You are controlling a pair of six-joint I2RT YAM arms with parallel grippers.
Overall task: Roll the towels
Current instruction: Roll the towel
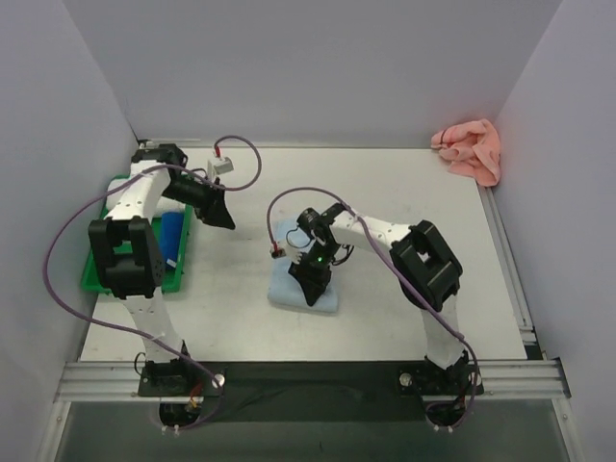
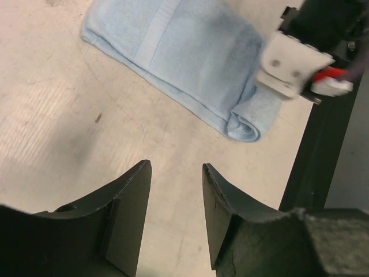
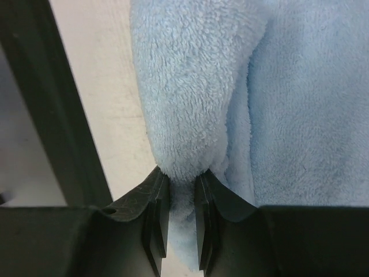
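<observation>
From above, we see the light blue cloth towel (image 1: 282,287) mid-table beneath the right gripper (image 1: 313,296); the crumpled salmon pink cloth towel (image 1: 469,149) lies far right; the left wrist view shows the left gripper (image 2: 176,170) parted and empty; the right wrist view shows jaws clamped on a blue fold.

The top camera hangs above and behind the arm bases, looking down over the whole table (image 1: 404,192). The left wrist camera peers past its own fingers (image 2: 124,208) at the blue towel (image 2: 190,57) from a little way off; the right wrist camera is pressed close against that same towel.
</observation>
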